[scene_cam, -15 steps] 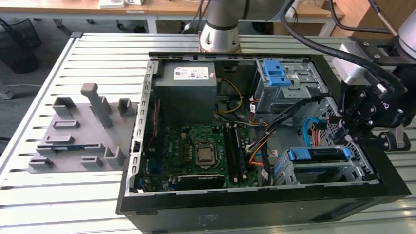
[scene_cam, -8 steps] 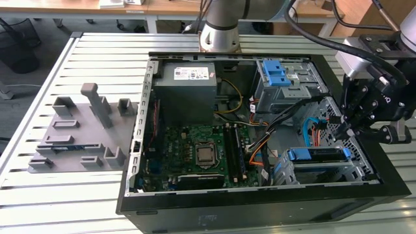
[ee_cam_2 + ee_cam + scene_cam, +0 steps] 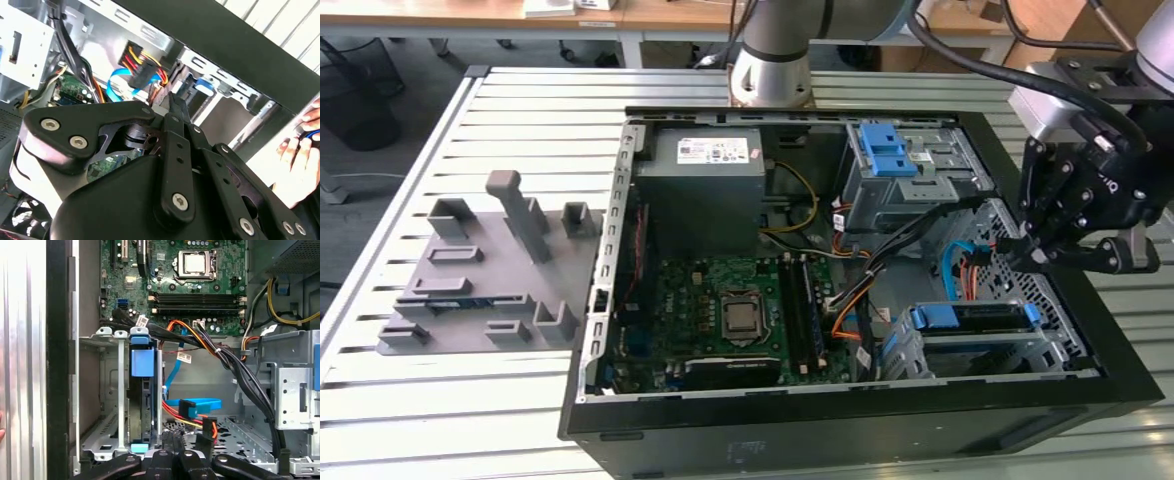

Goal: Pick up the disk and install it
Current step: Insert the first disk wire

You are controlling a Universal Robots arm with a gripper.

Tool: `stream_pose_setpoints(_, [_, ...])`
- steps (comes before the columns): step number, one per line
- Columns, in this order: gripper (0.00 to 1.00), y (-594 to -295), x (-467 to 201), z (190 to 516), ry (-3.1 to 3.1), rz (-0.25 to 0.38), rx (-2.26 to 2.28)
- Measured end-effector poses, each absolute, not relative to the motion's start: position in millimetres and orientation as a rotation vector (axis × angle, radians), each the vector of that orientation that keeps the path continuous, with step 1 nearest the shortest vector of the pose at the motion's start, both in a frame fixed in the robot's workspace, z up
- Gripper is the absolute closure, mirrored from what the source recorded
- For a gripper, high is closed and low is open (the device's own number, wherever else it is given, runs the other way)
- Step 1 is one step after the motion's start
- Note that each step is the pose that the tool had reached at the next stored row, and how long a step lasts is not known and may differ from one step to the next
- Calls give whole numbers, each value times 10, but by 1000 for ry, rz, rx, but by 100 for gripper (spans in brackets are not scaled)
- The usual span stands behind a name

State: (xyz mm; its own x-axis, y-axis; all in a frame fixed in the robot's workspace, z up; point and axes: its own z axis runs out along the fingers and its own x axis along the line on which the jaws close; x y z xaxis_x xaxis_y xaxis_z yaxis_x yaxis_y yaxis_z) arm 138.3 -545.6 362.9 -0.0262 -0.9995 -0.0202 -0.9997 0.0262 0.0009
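Blue-bracketed disk (image 3: 970, 318) slotted in the metal cage (image 3: 1047, 352) at the near corner of the case (image 3: 854, 425), exterior view's right; my gripper (image 3: 1041, 255), closed on nothing, hangs just beyond over loose cables (image 3: 963, 265), which I judge it could snag, unseating a connector.

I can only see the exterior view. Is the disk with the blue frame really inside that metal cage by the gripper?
Observer: Yes. In the first wrist view the disk sits in one slot of the cage; the slot beside it is empty.
Operator: Is it plugged in?
Observer: It seems not. The blue cable has its plug lying loose beside the disk.
Operator: Anyone nearby?
Observer: In the second wrist view a person's hand is close, something blue at its fingers.
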Motion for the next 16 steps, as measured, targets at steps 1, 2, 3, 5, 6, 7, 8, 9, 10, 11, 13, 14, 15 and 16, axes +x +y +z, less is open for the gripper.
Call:
stream_pose_setpoints(1, [89,-5432,1383,3629,2241,23,-2182])
stream_pose_setpoints(2, [89,-5408,1384,3630,2241,22,-2182])
stream_pose_setpoints(3, [89,-5388,1384,3630,2241,22,-2182])
stream_pose_setpoints(5, [89,-5350,1384,3635,2243,21,-2181])
stream_pose_setpoints(6, [89,-5329,1384,3640,2244,20,-2181])
stream_pose_setpoints(7, [89,-5308,1384,3646,2246,19,-2181])
stream_pose_setpoints(8, [89,-5288,1384,3653,2247,17,-2180])
stream_pose_setpoints(9, [89,-5267,1384,3660,2249,16,-2180])
stream_pose_setpoints(10, [89,-5248,1384,3667,2250,13,-2181])
stream_pose_setpoints(11, [89,-5225,1384,3670,2252,10,-2182])
stream_pose_setpoints(13, [89,-5199,1385,3670,2253,8,-2183])
stream_pose_setpoints(14, [89,-5200,1385,3669,2253,8,-2183])
stream_pose_setpoints(15, [89,-5199,1384,3670,2253,8,-2183])
stream_pose_setpoints(16, [89,-5199,1385,3669,2253,8,-2183])
